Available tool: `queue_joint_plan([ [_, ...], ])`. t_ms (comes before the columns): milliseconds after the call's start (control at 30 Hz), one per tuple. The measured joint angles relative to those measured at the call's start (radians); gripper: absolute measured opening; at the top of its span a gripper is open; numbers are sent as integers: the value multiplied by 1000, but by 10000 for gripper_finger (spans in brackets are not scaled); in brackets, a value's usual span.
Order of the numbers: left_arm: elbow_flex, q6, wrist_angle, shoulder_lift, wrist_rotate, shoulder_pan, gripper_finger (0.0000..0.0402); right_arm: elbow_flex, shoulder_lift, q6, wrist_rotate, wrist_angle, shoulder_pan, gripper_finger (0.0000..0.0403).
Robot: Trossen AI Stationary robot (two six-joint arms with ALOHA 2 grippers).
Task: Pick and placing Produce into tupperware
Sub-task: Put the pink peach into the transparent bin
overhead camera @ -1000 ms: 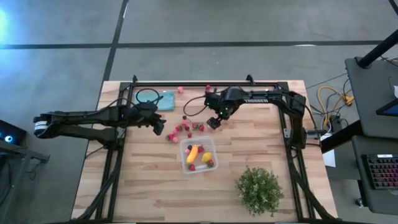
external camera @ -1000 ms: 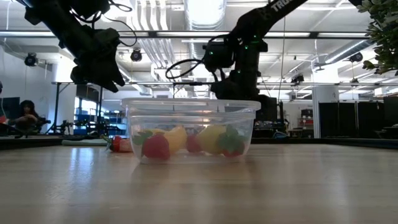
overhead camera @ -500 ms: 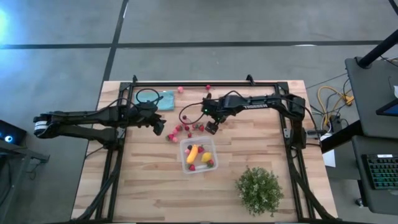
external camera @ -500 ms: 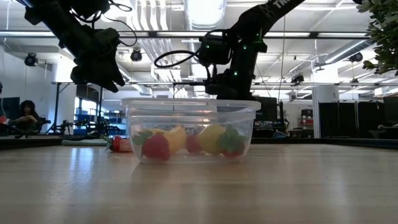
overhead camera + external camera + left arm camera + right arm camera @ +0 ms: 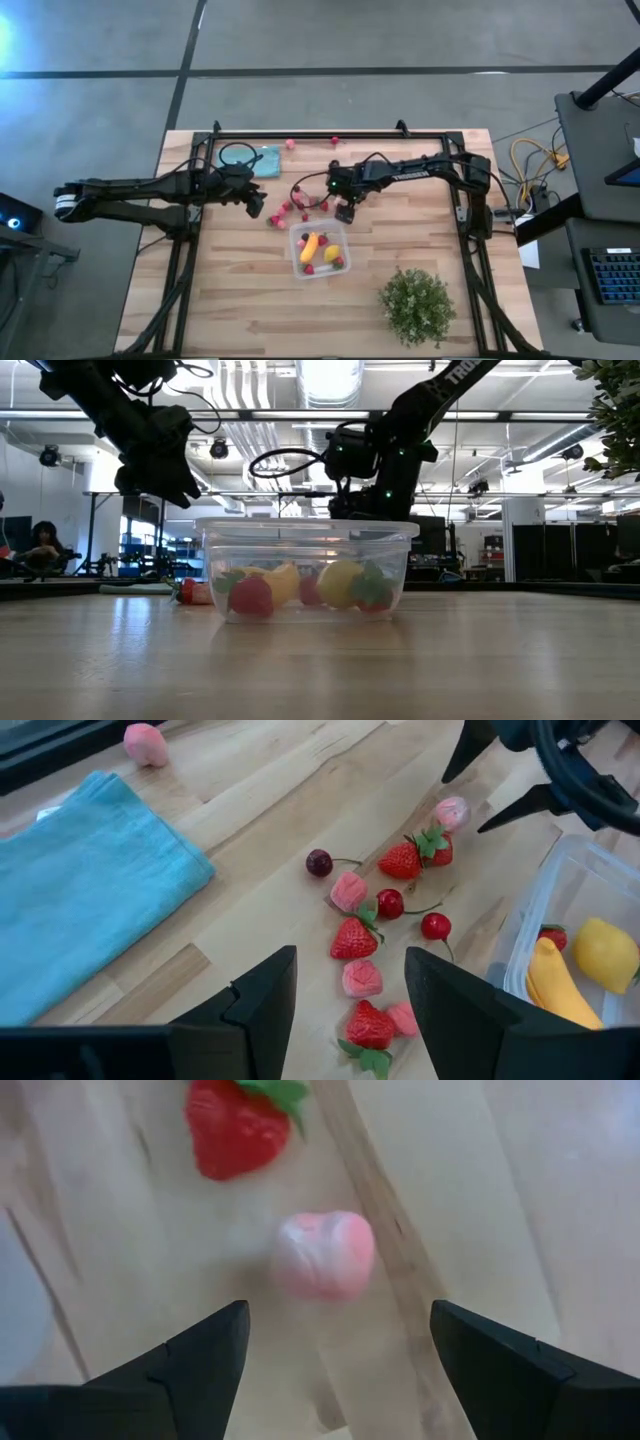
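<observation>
The clear tupperware [image 5: 320, 250] stands mid-table with yellow pieces and red berries inside. Loose produce [image 5: 295, 207], strawberries, cherries and pink bits, lies on the wood just beyond its far rim. My right gripper [image 5: 345, 212] hangs open over that far rim's right end. In its wrist view, its fingers stand on either side of a pink piece [image 5: 323, 1255], without touching it; a strawberry [image 5: 235, 1130] lies beyond. My left gripper [image 5: 256, 207] waits open left of the pile, above a strawberry [image 5: 370, 1025] and a pink bit [image 5: 362, 978].
A teal cloth [image 5: 265, 160] lies near the far left corner, beside a black cable loop [image 5: 237, 155]. A stray pink piece and a red one sit by the far rail. A green leafy bush [image 5: 417, 305] stands near the right front. Bare wood spreads in front of the tupperware.
My right gripper has moved slightly toward the table's near edge and down to the pink piece by the tupperware's far rim. The left arm has kept still.
</observation>
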Motion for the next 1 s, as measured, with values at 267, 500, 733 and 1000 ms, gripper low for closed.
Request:
queue_joint_plan([
  [267, 0, 23, 0, 0, -4, 0, 173, -7, 0, -92, 3, 109, 0, 290],
  [500, 0, 24, 0, 0, -4, 0, 173, -11, 0, -95, -8, 114, 0, 270],
  [733, 0, 24, 0, 0, -5, 0, 173, -34, 0, -94, -8, 140, 0, 258],
  [1000, 0, 24, 0, 0, -8, 0, 173, -66, 0, -57, -7, 185, 0, 248],
])
